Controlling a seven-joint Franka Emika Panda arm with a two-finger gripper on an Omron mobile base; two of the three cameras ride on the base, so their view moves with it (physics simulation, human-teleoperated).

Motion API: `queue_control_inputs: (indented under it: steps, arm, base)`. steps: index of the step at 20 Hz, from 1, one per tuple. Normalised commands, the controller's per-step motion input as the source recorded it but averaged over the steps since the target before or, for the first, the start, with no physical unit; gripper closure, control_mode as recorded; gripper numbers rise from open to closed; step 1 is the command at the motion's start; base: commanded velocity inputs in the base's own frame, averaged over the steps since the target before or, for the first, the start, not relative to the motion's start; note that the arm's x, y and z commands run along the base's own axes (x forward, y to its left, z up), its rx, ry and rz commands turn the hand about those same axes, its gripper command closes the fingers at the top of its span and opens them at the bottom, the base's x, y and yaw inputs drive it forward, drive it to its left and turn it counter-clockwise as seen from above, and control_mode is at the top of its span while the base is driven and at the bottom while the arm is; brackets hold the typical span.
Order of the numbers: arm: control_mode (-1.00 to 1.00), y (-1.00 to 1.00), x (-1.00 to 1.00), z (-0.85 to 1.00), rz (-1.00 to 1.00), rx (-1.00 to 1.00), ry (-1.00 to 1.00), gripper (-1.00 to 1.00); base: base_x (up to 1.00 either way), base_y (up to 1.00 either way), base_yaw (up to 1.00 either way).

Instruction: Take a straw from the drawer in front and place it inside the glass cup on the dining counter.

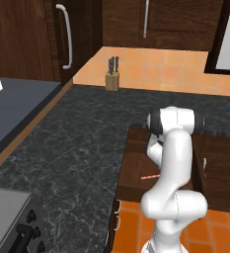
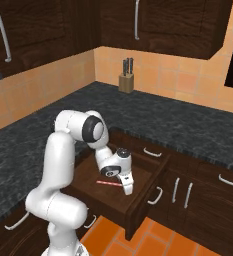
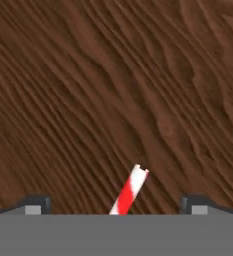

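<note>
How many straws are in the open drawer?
1. A single straw lies flat on the floor of the drawer, between the open fingers; the arm may hide others.

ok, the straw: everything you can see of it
The straw is a thin, straight stick, red-pink from the base views and red-and-white striped in the hand view, open-ended. It lies flat on the brown wooden floor of the open drawer. The gripper is poised above it with its jaws open, one dark fingertip on either side, not touching.

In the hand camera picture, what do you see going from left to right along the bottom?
Left fingertip → straw lying on the drawer floor → right fingertip.
</note>
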Motion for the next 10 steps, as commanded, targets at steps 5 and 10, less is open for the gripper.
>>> queue_control_inputs:
  steps: [5, 10]
  arm:
    - [-1.0, 0.0, 0.24, -0.43, -0.07, 0.0, 0.17, 1.0]
    - [-1.0, -0.01, 0.08, -0.38, -0.02, 0.0, 0.13, 1.0]
  base:
    - [0.0, 0.0, 0.0]
    - [0.0, 0.0, 0.0]
